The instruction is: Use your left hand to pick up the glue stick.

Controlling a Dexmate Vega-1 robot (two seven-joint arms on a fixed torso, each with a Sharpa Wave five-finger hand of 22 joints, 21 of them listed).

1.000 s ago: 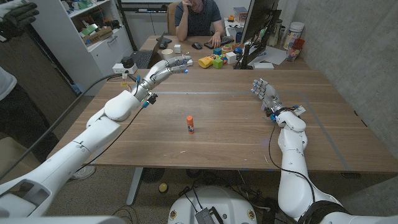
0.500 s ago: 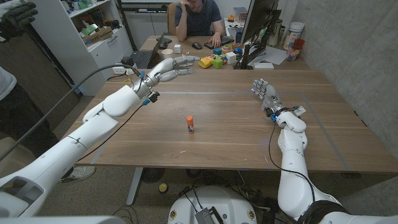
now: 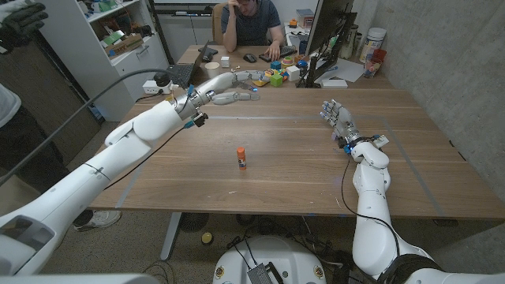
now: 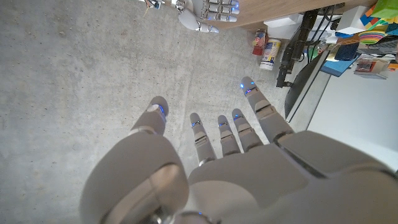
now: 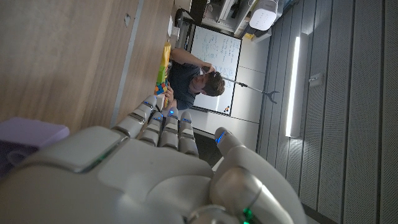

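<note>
The glue stick stands upright near the middle of the desk, a little toward its near edge, with nothing touching it. The left hand hangs in the air over the desk's far left part, well apart from the glue stick, its fingers partly open and holding nothing. The right hand sits toward the desk's right side, fingers extended and apart, also holding nothing. A person sits beyond the far edge.
</note>
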